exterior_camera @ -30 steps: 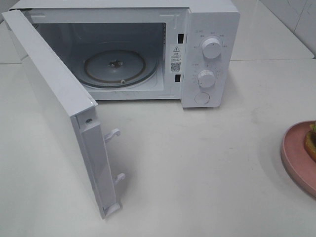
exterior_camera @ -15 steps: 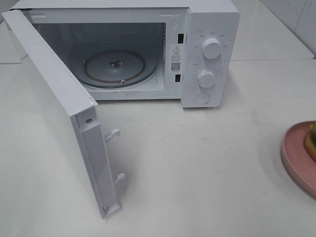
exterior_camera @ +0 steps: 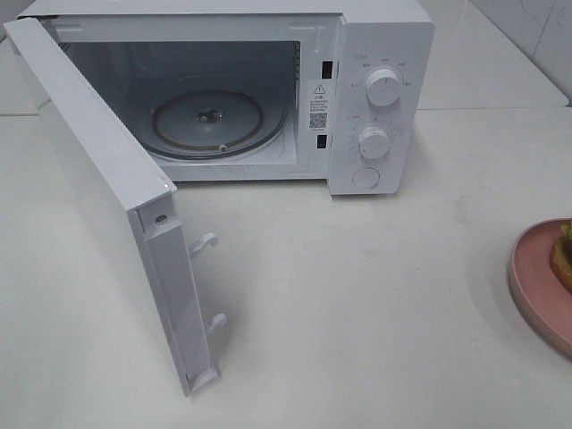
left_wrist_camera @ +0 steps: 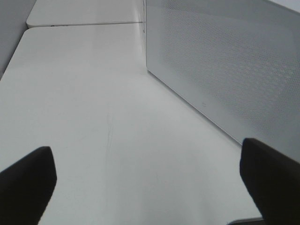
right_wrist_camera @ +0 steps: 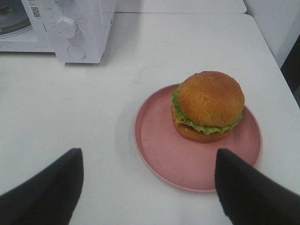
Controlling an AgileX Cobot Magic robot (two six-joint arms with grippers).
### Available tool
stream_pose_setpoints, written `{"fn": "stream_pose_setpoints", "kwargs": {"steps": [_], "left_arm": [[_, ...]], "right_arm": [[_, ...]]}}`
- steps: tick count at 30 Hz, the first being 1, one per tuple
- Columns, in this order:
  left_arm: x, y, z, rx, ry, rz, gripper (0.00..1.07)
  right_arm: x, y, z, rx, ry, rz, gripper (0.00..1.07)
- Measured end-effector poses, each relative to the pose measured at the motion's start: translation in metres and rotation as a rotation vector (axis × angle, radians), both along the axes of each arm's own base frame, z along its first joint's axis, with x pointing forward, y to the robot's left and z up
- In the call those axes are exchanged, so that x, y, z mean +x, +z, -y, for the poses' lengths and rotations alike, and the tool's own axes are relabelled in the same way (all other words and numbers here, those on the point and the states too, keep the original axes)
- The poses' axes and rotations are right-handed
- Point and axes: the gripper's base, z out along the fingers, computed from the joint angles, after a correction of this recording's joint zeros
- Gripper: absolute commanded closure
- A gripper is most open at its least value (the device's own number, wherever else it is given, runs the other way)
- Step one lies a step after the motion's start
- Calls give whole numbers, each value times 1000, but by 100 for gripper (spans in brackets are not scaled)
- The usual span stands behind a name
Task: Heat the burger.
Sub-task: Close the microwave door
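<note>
1. Nothing has moved in the last second: the microwave (exterior_camera: 268,89) is just as it was, its door (exterior_camera: 107,197) swung wide and the glass turntable (exterior_camera: 214,121) bare.
2. The burger (right_wrist_camera: 208,105) sits on the pink plate (right_wrist_camera: 159,150), at about four o'clock from the microwave, right at the edge of my head camera's view.
3. The right gripper (right_wrist_camera: 150,187) hangs above the plate, jaws spread, holding nothing.
4. The left gripper (left_wrist_camera: 150,183) is wide apart too, beside the open door.
5. My read: the oven's ready and the pick-up hasn't begun.
</note>
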Motion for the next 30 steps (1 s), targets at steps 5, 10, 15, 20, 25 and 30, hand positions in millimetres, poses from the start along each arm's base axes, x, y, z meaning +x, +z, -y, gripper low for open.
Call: {"fn": "stream_pose_setpoints", "kwargs": {"steps": [5, 10, 15, 20, 25, 30], "left_arm": [[0, 0, 0, 0, 0, 0, 7], [-1, 6, 0, -1, 1, 30, 11], [7, 16, 0, 0, 7, 40, 25], [27, 21, 0, -3, 12, 14, 45], [51, 27, -1, -8, 19, 15, 66], [79, 28, 0, -22, 24, -13, 101]], "right_arm": [[0, 0, 0, 0, 0, 0, 31], [0, 0, 0, 0, 0, 0, 31], [0, 0, 0, 0, 0, 0, 31], [0, 0, 0, 0, 0, 0, 31], [0, 0, 0, 0, 0, 0, 31], [0, 0, 0, 0, 0, 0, 31]]}}
